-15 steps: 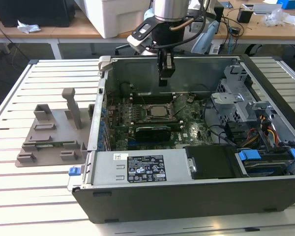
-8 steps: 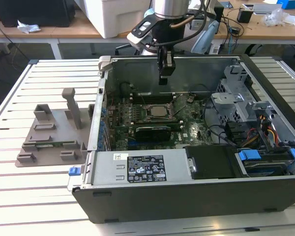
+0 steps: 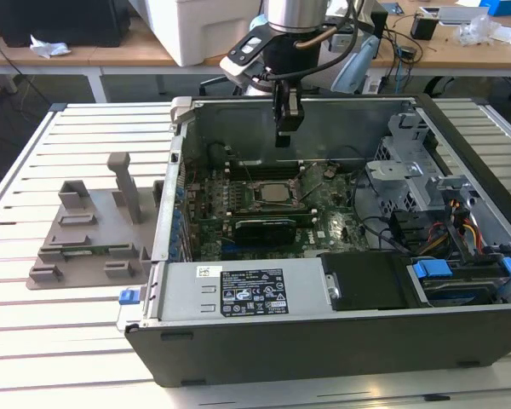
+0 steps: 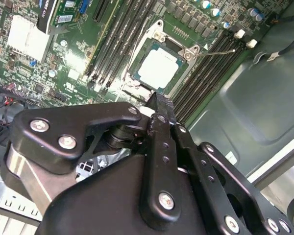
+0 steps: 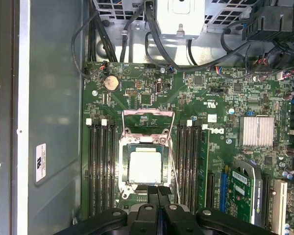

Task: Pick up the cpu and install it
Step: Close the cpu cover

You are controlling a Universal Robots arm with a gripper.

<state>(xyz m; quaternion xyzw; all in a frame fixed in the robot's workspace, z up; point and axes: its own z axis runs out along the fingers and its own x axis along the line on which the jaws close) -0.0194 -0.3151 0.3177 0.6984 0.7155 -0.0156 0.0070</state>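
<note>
The flat, square, silver-topped cpu (image 5: 145, 167) sits in the socket (image 5: 146, 133) of the green motherboard (image 5: 220, 147). The black gripper (image 5: 159, 189) hangs above it, jaws pressed together and empty. Light, stiff, slick and fragile underneath, it is probably best pinched by opposite edges.

Place: looked like a robotics lab or tech workshop, honestly
Giveaways: opened-up PC case (image 3: 324, 341) sat on a slatted metal counter (image 3: 68, 341)
Background: cluttered wooden desks (image 3: 460, 53) lined the back

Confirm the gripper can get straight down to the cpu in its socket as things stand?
Probably yes. The gripper hangs above the cpu inside the open case. The socket's load plate stands swung back, and nothing lies over the cpu. Its fingers are shut, though.
</note>
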